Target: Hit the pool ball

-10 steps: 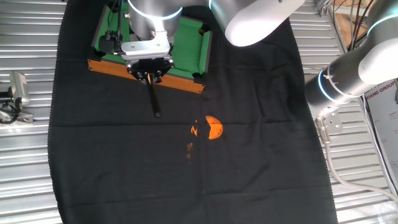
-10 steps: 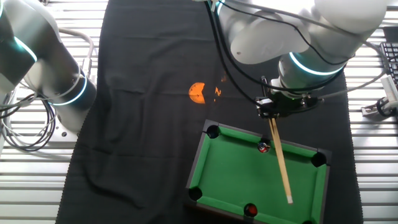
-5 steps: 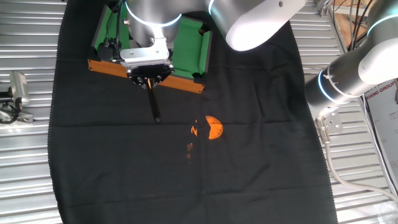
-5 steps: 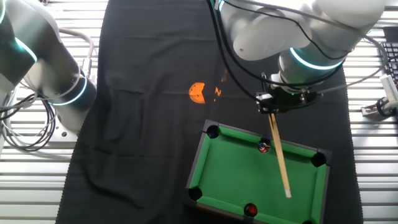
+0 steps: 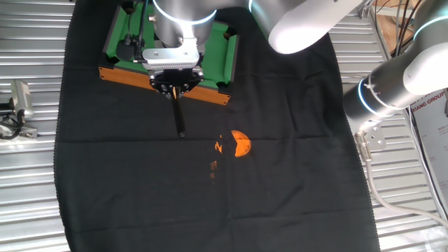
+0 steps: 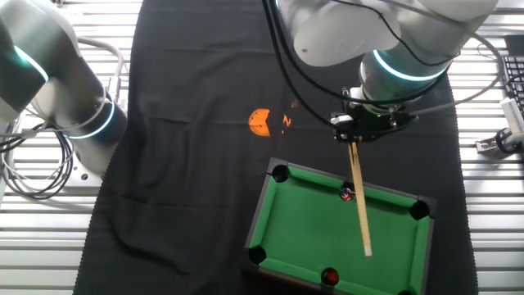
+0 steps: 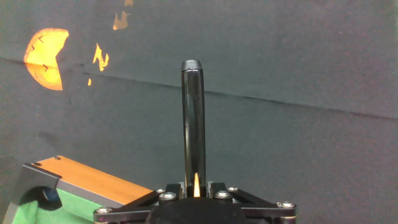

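On the counter point(image 6: 49, 238), a black cloth point(image 6: 188, 164) lay spread, most likely to give the toy a soft, non-slip bed and a plain backdrop. An orange mark was on it, well apart from the play.

The green toy pool table point(image 6: 315, 238) sat near one end of the cloth, its wooden side rail point(image 5: 210, 93) facing the open fabric, so the arm had room to swing a stick across it.

The pincer point(image 6: 360, 131) hovered just beyond the far rail and was clenched on the cue stick point(image 6: 359, 205) partway along its length. The dark butt end point(image 5: 179, 119) jutted out over the cloth, and the pale shaft reached down across the felt, a hold that let a push along the stick drive the tip forward.

The pool ball point(image 6: 346, 194), bright red with a white spot, sat in the middle pocket of the far rail, touching or just beside the shaft rather than ahead of its tip; the view was too coarse to tell which. A darker red ball point(image 6: 329, 277) rested near the opposite rail.
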`<state>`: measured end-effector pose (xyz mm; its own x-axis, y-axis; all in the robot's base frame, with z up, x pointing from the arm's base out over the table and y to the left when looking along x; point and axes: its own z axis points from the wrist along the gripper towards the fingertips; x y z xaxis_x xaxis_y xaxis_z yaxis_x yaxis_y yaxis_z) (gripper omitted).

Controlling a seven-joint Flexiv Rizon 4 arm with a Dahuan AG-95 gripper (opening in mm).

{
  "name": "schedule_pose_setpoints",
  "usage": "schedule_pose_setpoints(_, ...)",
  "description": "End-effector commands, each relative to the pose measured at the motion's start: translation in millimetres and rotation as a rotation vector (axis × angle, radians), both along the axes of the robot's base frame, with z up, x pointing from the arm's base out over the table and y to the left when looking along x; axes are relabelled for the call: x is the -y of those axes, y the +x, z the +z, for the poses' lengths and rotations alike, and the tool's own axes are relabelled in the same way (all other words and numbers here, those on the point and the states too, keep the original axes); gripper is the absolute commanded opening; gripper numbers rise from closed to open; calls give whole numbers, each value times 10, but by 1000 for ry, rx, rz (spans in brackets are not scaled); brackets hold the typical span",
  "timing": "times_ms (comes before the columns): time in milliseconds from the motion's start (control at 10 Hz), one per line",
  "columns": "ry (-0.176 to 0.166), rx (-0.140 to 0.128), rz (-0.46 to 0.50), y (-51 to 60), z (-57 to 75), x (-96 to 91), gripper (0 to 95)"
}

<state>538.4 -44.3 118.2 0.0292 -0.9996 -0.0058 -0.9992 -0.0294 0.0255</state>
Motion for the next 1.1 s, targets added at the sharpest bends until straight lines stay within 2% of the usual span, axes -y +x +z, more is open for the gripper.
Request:
schedule_pose_setpoints(100,2,3,-5,-34,-15,18,0)
schedule_pose_setpoints(800,10,3,7,-110,-51,37,0)
schedule_pose_setpoints(1000,2,5,1,-114,-54,32,0)
schedule_pose_setpoints(1100,11,6,-8,-116,-50,28,0)
